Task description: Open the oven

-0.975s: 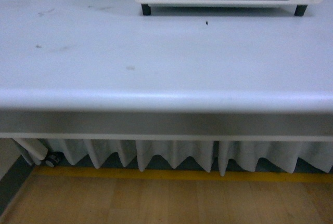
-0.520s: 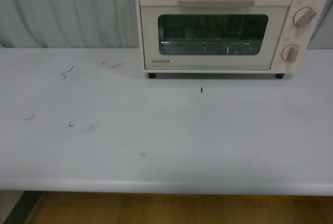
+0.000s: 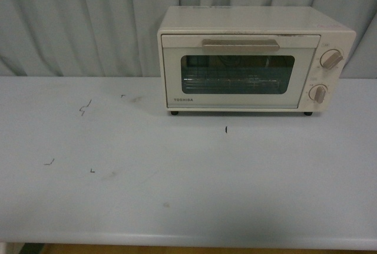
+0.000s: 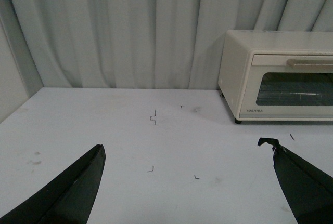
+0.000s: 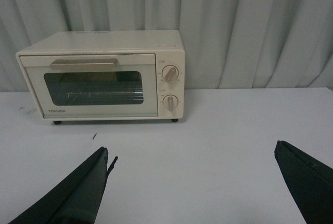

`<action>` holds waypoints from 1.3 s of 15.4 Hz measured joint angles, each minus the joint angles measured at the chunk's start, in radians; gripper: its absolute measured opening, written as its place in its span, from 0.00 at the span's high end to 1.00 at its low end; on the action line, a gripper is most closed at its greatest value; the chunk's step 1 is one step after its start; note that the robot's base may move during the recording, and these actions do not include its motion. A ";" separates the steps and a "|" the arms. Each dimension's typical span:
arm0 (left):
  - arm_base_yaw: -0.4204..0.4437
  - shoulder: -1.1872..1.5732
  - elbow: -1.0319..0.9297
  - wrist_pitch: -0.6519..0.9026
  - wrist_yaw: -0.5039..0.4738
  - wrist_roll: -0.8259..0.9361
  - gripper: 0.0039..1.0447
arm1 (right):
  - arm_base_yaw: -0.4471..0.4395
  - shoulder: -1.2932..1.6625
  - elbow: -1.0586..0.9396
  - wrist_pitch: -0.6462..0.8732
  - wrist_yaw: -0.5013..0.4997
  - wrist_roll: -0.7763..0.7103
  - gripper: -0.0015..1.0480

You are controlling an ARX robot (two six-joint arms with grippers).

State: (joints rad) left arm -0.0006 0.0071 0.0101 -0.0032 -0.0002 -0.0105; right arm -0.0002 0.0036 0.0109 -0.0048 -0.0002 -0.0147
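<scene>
The cream-white oven (image 3: 253,59) stands at the back right of the white table (image 3: 177,189), against the curtain. Its glass door is shut, with the beige bar handle (image 3: 240,45) across the top and two round knobs (image 3: 333,58) on the right. A wire rack shows behind the glass. Neither arm appears in the front view. In the left wrist view the oven (image 4: 281,78) is well ahead of my left gripper (image 4: 187,148), which is open over bare tabletop. My right gripper (image 5: 191,154) is also open, apart from the oven (image 5: 104,76), nothing between its fingers.
A grey pleated curtain (image 3: 76,24) hangs behind the table. Small dark pen marks (image 3: 85,108) dot the tabletop on the left and one mark (image 3: 226,129) lies in front of the oven. The table's front edge (image 3: 177,239) runs along the bottom.
The front view has tilted upward: a second ago it showed the table's front edge and floor, now the whole oven and the curtain behind it.
</scene>
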 joint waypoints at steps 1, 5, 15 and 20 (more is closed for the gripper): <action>0.000 0.000 0.000 0.000 0.000 0.000 0.06 | 0.000 0.000 0.000 0.000 0.000 0.000 0.06; 0.000 0.000 0.000 0.000 0.000 0.000 0.06 | 0.000 0.000 0.000 0.000 0.000 0.000 0.06; 0.000 0.000 0.000 0.002 0.000 0.000 0.06 | 0.000 0.000 0.000 0.002 0.000 0.000 0.06; 0.000 0.000 0.000 0.000 0.000 0.000 0.06 | 0.000 0.001 0.000 0.001 0.000 0.000 0.06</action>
State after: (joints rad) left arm -0.0006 0.0071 0.0101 -0.0036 -0.0002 -0.0105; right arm -0.0002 0.0044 0.0109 -0.0040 0.0002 -0.0147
